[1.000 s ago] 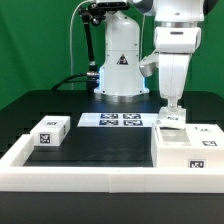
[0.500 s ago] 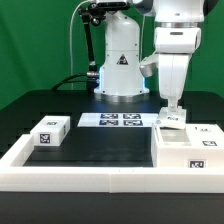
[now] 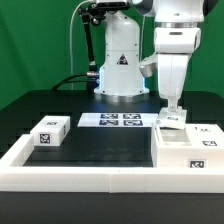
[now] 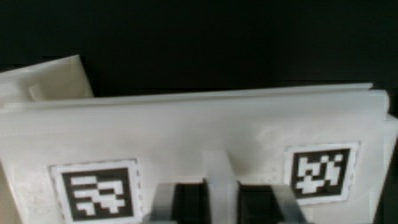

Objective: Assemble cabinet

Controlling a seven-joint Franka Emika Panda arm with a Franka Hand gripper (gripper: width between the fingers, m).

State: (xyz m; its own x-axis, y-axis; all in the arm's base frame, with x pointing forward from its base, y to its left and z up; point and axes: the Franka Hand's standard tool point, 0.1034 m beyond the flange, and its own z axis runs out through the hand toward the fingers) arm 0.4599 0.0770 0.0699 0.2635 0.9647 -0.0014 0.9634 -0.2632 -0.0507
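The cabinet (image 3: 186, 146) is a white box-shaped body with marker tags at the exterior view's right, inside the low border frame. My gripper (image 3: 171, 107) points straight down onto its rear top, where a small tagged white piece (image 3: 176, 119) sits. In the wrist view the cabinet's white face (image 4: 214, 125) fills the lower part of the picture with two tags on it. My gripper (image 4: 222, 205) has its dark fingers (image 4: 180, 205) closed on a thin white edge of the piece between them.
A separate white tagged block (image 3: 50, 131) lies at the exterior view's left on the black mat. The marker board (image 3: 122, 120) lies behind the mat. The low white border frame (image 3: 90, 178) runs along the front. The arm's base (image 3: 120, 65) stands behind.
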